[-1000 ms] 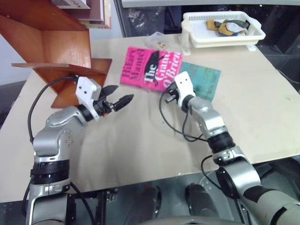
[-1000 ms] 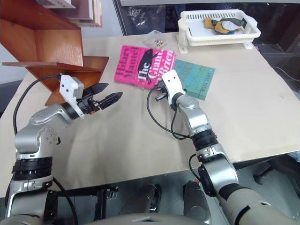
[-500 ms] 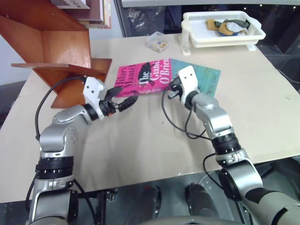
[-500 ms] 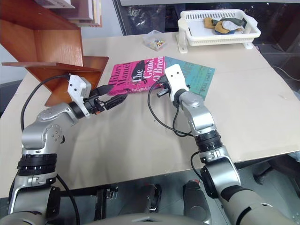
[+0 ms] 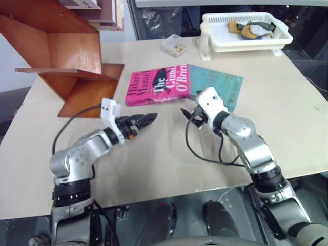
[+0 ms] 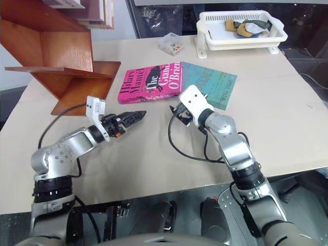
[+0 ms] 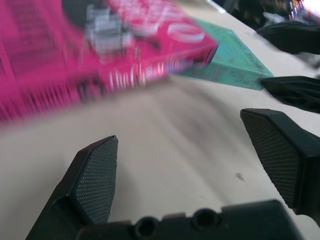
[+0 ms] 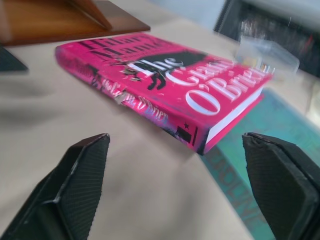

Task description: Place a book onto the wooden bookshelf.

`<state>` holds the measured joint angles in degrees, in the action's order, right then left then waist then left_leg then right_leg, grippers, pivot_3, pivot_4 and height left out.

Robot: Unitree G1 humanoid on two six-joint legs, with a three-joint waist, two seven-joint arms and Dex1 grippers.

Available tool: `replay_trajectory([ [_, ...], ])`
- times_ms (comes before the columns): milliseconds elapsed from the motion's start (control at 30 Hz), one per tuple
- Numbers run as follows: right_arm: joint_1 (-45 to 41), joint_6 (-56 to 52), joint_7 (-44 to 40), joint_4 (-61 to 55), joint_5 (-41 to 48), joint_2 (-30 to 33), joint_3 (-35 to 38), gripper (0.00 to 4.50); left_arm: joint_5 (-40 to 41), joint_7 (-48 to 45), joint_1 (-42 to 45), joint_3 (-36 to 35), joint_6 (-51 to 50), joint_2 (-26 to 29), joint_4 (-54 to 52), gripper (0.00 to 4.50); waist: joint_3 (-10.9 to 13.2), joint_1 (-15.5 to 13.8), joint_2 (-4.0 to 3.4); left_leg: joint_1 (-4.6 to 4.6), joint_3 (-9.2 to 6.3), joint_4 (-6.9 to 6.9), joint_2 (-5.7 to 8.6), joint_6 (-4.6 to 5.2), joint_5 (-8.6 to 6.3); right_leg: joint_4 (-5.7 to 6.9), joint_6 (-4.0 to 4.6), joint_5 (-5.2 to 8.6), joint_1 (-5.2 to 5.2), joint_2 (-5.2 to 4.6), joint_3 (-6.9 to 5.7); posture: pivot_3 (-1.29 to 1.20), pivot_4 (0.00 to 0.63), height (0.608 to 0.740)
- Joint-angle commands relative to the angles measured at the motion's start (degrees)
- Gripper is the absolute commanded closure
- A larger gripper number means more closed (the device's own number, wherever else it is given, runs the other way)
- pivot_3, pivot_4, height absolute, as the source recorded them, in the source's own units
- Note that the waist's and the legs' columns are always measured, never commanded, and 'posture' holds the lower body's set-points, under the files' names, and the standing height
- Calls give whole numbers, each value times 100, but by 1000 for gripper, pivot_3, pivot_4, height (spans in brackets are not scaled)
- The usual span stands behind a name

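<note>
The hot-pink book [image 5: 156, 84] lies flat on the table, cover up, its right end against a teal book [image 5: 219, 88]. The wooden bookshelf [image 5: 66, 56] stands tilted at the far left, its lowest board close to the book's left end. My right gripper [image 5: 188, 114] is open just in front of the book's near right corner, with nothing between its fingers; the right wrist view shows the book [image 8: 165, 90] ahead of it. My left gripper [image 5: 141, 121] is open too, low over the table near the book's front edge, pointing right.
A white plastic basket [image 5: 212, 31] with cloths sits at the far right. A small clear box [image 5: 174, 46] stands behind the books. Black cables loop from both wrists over the table. Bare tabletop [image 5: 169, 159] lies near me.
My right gripper opened, let go of the book and drew back toward me; the book now rests flat. My left gripper sank lower and rolled.
</note>
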<state>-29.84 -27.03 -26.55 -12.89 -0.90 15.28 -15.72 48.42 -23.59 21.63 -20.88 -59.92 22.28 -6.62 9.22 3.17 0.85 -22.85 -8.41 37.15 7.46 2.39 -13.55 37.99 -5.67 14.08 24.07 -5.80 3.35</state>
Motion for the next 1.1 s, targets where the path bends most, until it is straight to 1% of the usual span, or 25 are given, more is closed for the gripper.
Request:
replay_trajectory([
  [33,507,-287,-456,-1275,518,343,313,193,733,1455,64,-655,-290,-948,-300,0,-1,-74,3,1,0,2,0,0,0,0,0,0,-2,0,0,0,150,740],
  [133,981,-653,-415,-2028,652,610,619,193,1040,2455,174,-919,-124,-1825,-263,0,-1,-162,11,2,-3,10,0,0,-1,-5,-1,-1,-13,-2,-7,0,150,740],
  [200,1361,-1036,-461,-2675,916,786,881,193,1203,3042,295,-1065,76,-2340,-98,0,-4,-260,16,1,-2,16,2,0,-1,-4,-2,-1,-16,-6,-8,0,150,740],
  [267,1660,-1370,-513,-3221,1184,941,1139,193,1311,3402,441,-1170,273,-2652,142,0,-3,-292,18,1,-3,17,2,-1,-2,-5,-2,-1,-19,-7,-11,0,150,740],
  [367,1937,-1798,-475,-3804,1513,1101,1542,193,1341,3600,771,-1257,722,-2933,683,0,-3,-387,19,4,-5,17,2,-1,-2,-5,-3,-1,-32,-8,-18,0,150,740],
  [500,1954,-2181,-230,-4048,1694,1155,1722,193,1203,3584,1180,-1195,1285,-3081,1401,0,-8,-411,27,7,-2,20,5,-1,-2,-10,-6,-2,-41,-10,-21,0,150,740],
  [667,1899,-2384,44,-4163,1708,1196,1734,193,985,3295,1954,-1146,2283,-3287,2803,0,-13,-427,29,9,-4,21,6,-2,-1,-9,-7,-3,-43,-12,-24,0,150,740],
  [800,1861,-2400,214,-4206,1708,1209,1720,193,967,2862,2492,-1201,2903,-3221,3768,0,-14,-442,31,9,-5,22,11,-1,-1,-10,-8,-3,-45,-15,-25,0,150,740],
  [900,1855,-2388,317,-4225,1689,1227,1689,193,958,2540,2848,-1264,3190,-3165,4510,0,-13,-462,31,7,-9,22,13,-1,-1,-11,-9,-3,-45,-17,-29,0,150,740],
  [1100,1819,-2391,481,-4255,1681,1275,1666,193,1050,2155,3310,-1537,3659,-3086,5509,0,-13,-478,33,3,-15,22,16,0,-1,-15,-9,-3,-44,-17,-32,0,150,740],
])
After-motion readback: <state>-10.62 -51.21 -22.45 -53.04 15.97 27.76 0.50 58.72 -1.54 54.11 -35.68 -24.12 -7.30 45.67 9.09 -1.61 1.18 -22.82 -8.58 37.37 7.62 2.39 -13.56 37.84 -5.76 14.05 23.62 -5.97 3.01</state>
